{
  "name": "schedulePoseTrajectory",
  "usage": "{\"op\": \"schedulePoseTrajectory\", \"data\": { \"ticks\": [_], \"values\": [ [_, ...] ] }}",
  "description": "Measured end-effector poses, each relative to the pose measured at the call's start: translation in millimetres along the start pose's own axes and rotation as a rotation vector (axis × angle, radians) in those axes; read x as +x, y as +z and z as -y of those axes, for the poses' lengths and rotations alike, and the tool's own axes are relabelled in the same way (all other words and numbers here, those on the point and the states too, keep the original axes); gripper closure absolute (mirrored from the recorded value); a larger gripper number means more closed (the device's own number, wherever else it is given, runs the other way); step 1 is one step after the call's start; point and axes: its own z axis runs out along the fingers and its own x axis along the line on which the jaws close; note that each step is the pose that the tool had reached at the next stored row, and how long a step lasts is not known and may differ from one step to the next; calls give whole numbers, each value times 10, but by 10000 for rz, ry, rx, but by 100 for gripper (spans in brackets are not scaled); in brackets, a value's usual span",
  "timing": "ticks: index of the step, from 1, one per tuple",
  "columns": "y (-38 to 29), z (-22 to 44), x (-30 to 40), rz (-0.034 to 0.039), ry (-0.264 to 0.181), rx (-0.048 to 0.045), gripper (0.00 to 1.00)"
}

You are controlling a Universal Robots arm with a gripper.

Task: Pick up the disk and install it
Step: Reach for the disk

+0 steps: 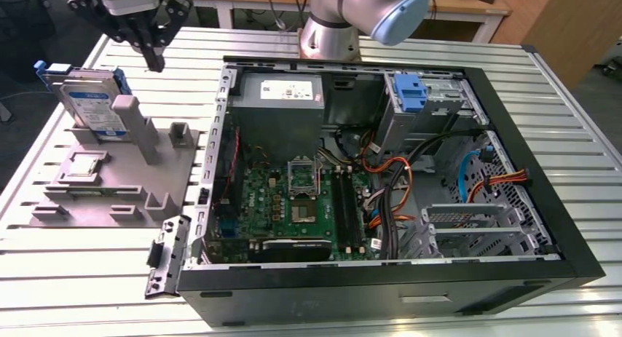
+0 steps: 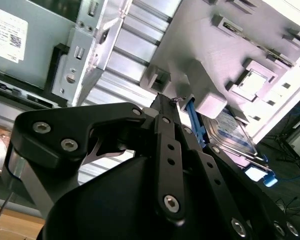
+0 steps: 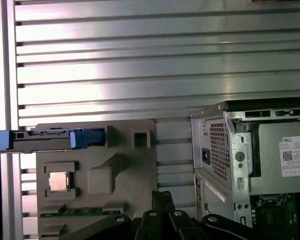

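On the slatted table (image 1: 58,279) the disk (image 1: 92,108) is propped upright in a grey fixture (image 1: 97,178), likely for grasping; the gripper (image 1: 154,62) is pressed together nearby.

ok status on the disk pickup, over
claw shut, empty, up beside the grey plastic holder. flat silver-grey hard drive in blue bracket stands upright in it, not gripped. grey post close beside drive.

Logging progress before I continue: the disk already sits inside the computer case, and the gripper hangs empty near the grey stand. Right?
No. The disk is not inside the computer case; it stands upright in the grey stand beside the case, as the exterior view shows. The gripper does hang empty near that stand.
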Motion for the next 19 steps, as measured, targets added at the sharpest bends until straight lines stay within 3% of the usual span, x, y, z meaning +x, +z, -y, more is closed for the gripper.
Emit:
{"op": "schedulePoseTrajectory", "data": {
  "ticks": [4, 9, 19],
  "values": [
    [5, -3, 182, 0, -2, -1, 90],
    [10, -10, 323, -7, 2, -17, 90],
    [24, -7, 358, -9, 4, -25, 90]
  ]
}}
